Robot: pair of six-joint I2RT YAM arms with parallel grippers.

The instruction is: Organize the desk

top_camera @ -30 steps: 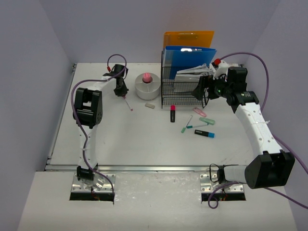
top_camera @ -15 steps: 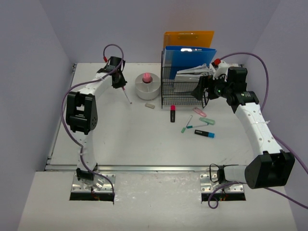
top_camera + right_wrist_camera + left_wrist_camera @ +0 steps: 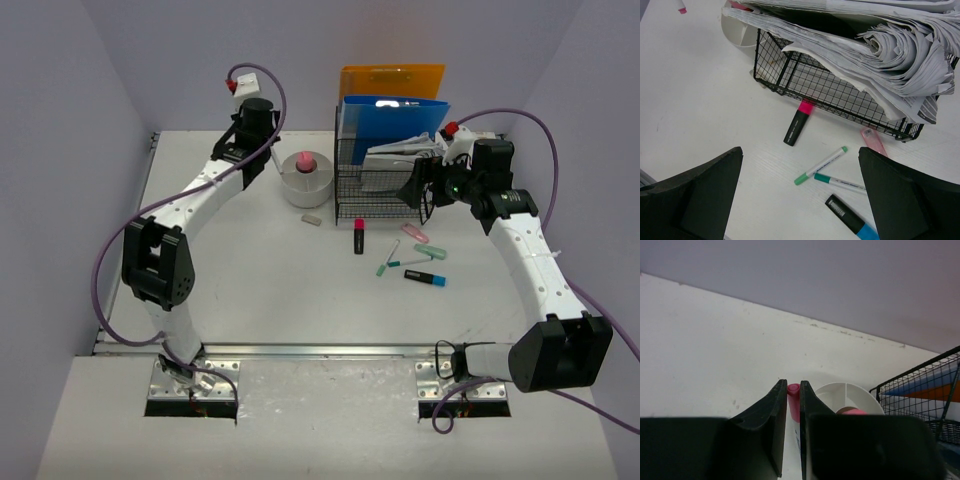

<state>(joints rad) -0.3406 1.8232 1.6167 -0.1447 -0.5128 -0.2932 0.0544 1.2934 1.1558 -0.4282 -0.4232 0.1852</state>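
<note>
The desk [image 3: 280, 290] is a white tabletop between pale lavender walls. My left gripper [image 3: 793, 390] is shut on a pen with a pink cap [image 3: 793, 401], held just left of a round white divided holder [image 3: 850, 392]. From above, that gripper [image 3: 262, 158] hangs at the back, beside the holder [image 3: 306, 182]. My right gripper [image 3: 800, 150] stands wide open with nothing between its fingers. It hovers over loose markers in front of a black wire basket [image 3: 830, 90]. In the top view it [image 3: 420, 190] is at the basket's right end.
Lying loose are a black-and-pink highlighter [image 3: 796, 125], a light green pen [image 3: 821, 165], a teal-capped pen [image 3: 837, 182], a black-and-blue highlighter [image 3: 852, 220] and a pink eraser [image 3: 874, 141]. A small grey eraser [image 3: 311, 218] lies near the holder. Papers [image 3: 865, 40] fill the basket; blue [image 3: 395, 120] and orange folders stand behind.
My left arm has lifted the pen off the desk, beside the round holder. The right arm has not moved.
</note>
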